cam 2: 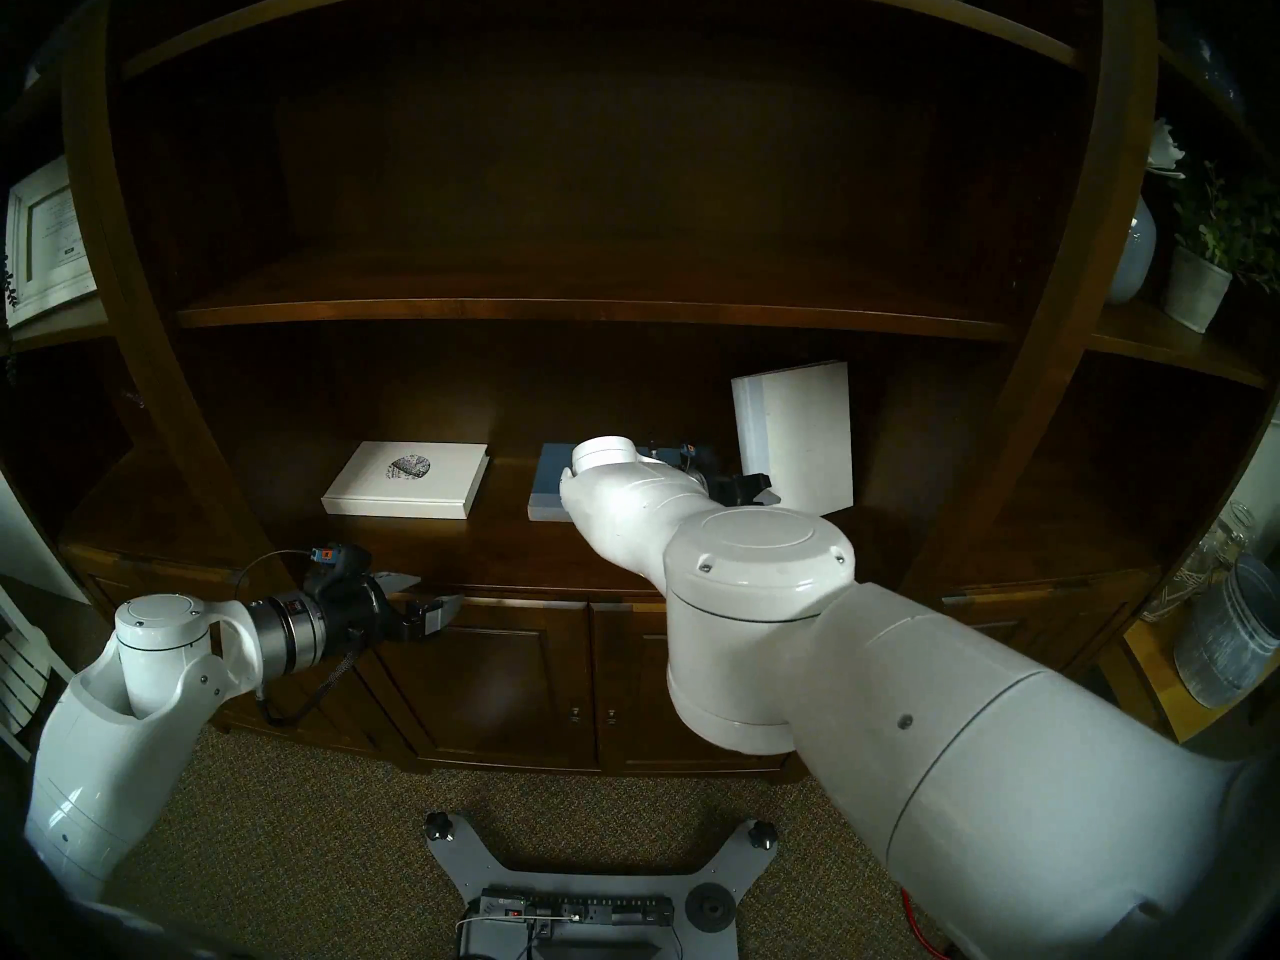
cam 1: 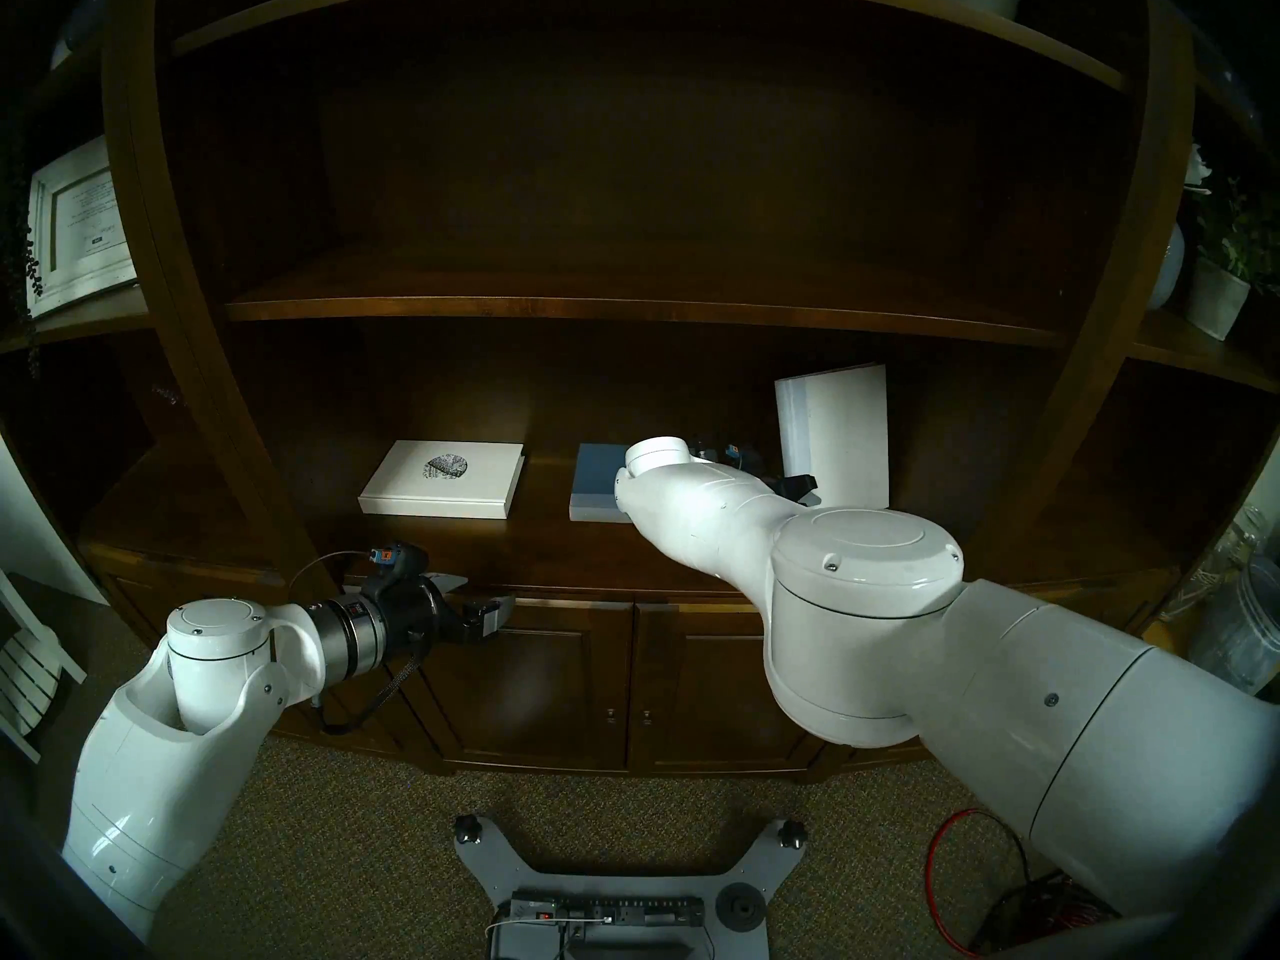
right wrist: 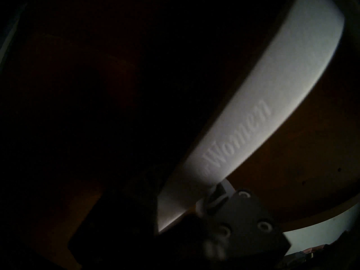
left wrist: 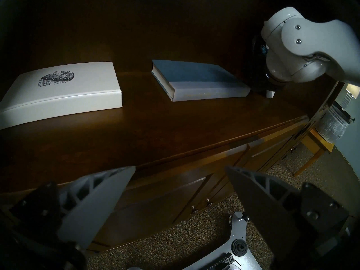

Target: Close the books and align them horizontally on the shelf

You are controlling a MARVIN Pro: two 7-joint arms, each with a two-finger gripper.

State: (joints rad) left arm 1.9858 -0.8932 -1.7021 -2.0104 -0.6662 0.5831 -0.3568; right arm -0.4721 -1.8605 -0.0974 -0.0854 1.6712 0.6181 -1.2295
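On the broad dark shelf point(cam 1: 485, 557), a white book with a dark round emblem point(cam 1: 443, 477) lies flat and closed at the left. A blue book point(cam 1: 596, 484) lies flat and closed at the centre, partly behind my right arm. At the right a plain white book point(cam 1: 838, 439) stands upright. My right gripper point(cam 1: 800, 494) is shut on the lower end of its spine. The right wrist view shows that spine point(right wrist: 253, 107), embossed "Women", running up from between the fingers. My left gripper point(cam 1: 485, 602) hangs open and empty in front of the shelf's front edge, below the emblem book.
A thinner board point(cam 1: 623, 311) spans the bookcase above the books. Panelled cabinet doors point(cam 1: 554, 674) sit under the shelf. A white-framed picture point(cam 1: 76, 224) stands far left, a potted plant point(cam 1: 1226, 273) and glass jars point(cam 1: 1240, 626) far right. The robot's base point(cam 1: 596, 896) rests on carpet.
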